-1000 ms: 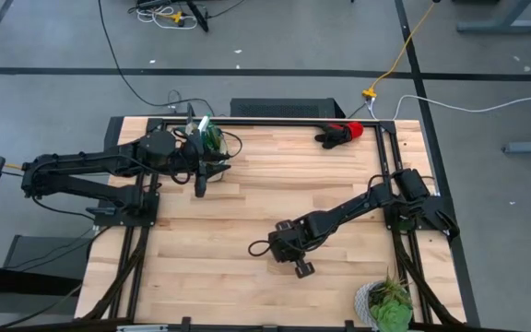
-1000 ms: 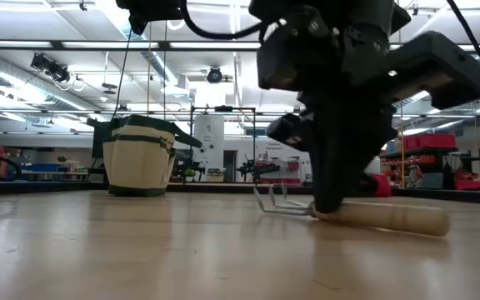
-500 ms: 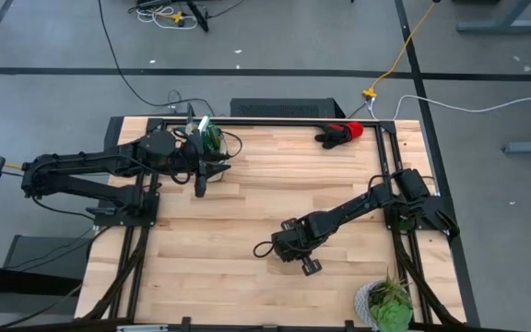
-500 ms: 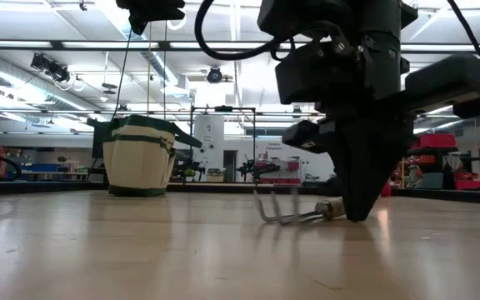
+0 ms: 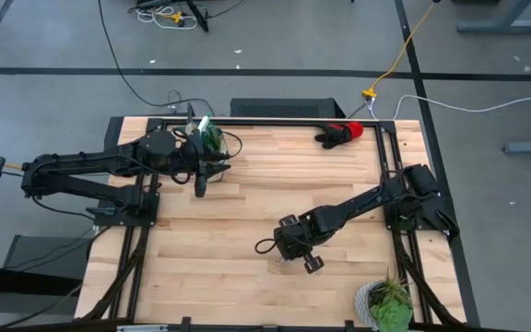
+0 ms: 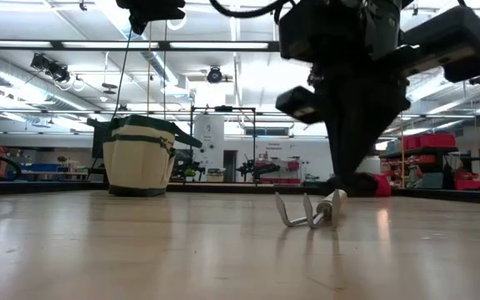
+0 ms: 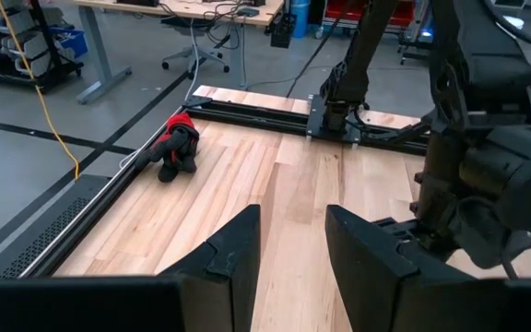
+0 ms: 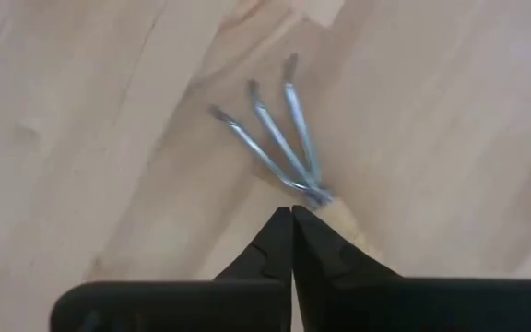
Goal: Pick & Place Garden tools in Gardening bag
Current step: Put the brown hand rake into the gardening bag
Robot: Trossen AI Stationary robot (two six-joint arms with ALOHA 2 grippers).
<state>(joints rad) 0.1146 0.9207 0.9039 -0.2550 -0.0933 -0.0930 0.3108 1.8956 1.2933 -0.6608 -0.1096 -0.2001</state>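
A mini rake (image 8: 279, 138) with three metal tines and a wooden handle (image 8: 350, 231) is at the table's near right middle. My right gripper (image 8: 291, 214) is shut just above it and points steeply down; the low view shows that gripper (image 6: 344, 185) over the tines (image 6: 302, 217). The beige gardening bag (image 6: 140, 156) stands upright on its base at the far left (image 5: 212, 140). My left gripper (image 7: 293, 254) hovers open beside the bag (image 5: 201, 184), with nothing between its fingers. Red-and-black gloves (image 5: 339, 134) lie by the far edge. My right gripper holds nothing. The fingers come from above, slanting down. The rake lies on the table: its tines are low at the table (image 6: 294, 222), and the handle end is hidden behind the gripper.
A potted plant (image 5: 387, 302) stands at the near right corner. Black rails (image 7: 247, 111) frame the table's edges. The right arm (image 7: 487, 157) rises across the table from the left gripper. Bare wood (image 5: 210, 267) lies in the near left part of the table.
My right gripper has risen a little, shifted slightly toward the right and rolled. The rake has swung about with it: its handle, which lay flat on the table, is now hidden behind the gripper. The tines now face the low camera.
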